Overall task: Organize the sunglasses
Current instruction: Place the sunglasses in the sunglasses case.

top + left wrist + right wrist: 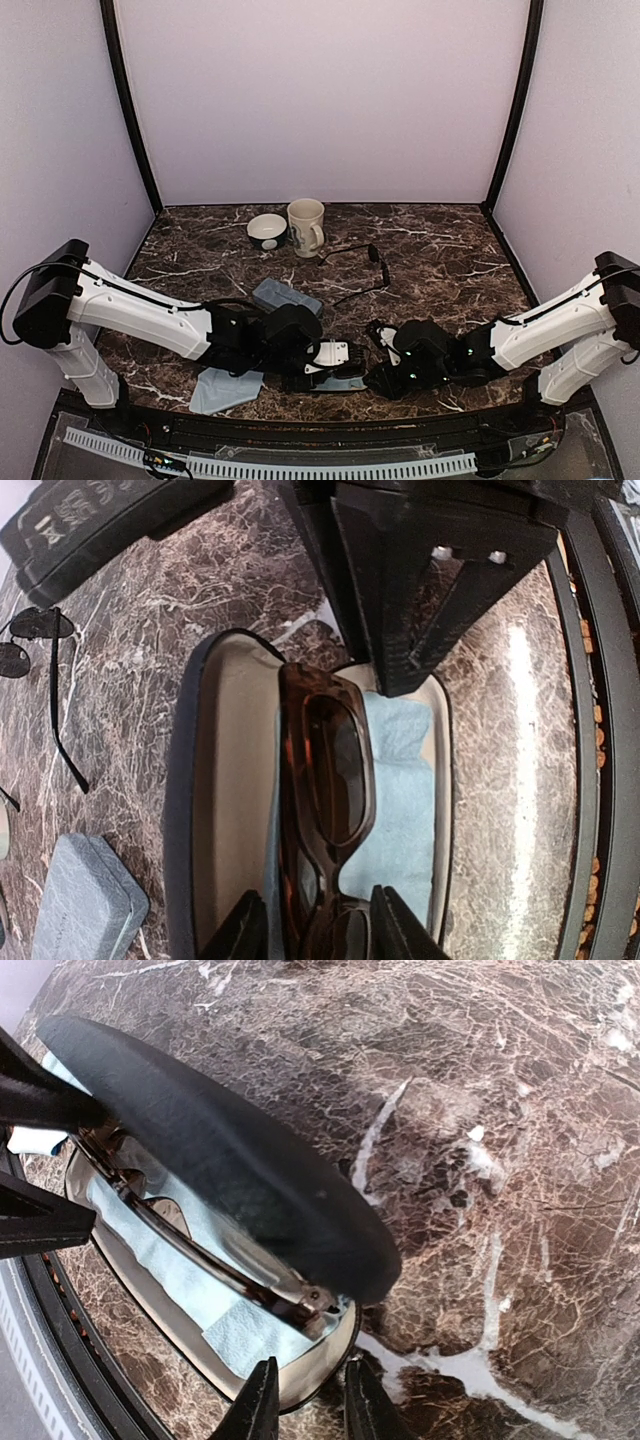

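The left pincer (318,912) is closing on thick brown squarish plastic sunglasses (335,770) inside the open black oval case (215,800); the right pincer (305,1388) grips its rim.

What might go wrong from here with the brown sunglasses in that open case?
1. The brown sunglasses look tilted rather than settled flat in the black oval case. If the left gripper leaves them like that, they may jam against the half-raised lid.
2. The blue cloth is bunched beneath them and reaches the rim, so it might get caught on closing.
3. The right gripper pinches the case rim close to the left gripper, so the two could bump.
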You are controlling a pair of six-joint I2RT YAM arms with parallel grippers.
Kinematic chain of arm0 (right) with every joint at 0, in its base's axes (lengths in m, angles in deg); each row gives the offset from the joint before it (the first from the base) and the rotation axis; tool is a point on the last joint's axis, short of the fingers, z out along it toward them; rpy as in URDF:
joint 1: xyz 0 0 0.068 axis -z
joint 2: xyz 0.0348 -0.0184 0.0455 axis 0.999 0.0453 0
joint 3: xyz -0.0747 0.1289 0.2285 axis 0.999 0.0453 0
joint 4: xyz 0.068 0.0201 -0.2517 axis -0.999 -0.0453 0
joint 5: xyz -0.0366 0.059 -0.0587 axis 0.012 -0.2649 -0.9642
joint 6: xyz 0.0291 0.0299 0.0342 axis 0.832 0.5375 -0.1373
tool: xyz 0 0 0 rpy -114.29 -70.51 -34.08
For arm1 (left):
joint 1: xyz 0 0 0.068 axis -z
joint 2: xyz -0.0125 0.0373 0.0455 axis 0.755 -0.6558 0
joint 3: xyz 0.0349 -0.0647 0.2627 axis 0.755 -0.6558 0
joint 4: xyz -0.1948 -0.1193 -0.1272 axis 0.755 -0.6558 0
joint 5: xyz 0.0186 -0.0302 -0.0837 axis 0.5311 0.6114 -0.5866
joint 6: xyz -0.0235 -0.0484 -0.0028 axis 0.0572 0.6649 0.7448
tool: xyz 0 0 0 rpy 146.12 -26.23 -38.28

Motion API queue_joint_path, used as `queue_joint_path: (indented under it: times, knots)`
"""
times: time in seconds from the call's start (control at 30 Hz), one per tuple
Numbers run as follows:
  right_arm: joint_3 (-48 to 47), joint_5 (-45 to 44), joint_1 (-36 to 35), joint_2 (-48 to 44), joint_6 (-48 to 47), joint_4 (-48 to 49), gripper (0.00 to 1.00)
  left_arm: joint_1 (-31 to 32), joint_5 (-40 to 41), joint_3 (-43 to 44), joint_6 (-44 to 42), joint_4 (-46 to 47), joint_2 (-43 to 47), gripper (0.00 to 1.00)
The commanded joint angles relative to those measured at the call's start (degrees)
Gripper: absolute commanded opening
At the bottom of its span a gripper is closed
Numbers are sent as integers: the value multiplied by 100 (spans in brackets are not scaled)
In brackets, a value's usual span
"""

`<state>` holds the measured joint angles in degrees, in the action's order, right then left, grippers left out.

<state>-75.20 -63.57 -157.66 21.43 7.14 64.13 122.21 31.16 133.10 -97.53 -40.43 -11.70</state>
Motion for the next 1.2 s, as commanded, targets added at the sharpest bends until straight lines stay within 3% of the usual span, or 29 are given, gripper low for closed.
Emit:
queue_joint_path:
  times: [0.0, 1.17]
  knots:
    - [-84, -4, -58, -70, 41, -81, 24, 70, 44, 121, -117, -135, -33, 35]
    - [-59, -43, -57, -116, 24, -105, 24, 106, 201, 359, -111, -225, -432, 20]
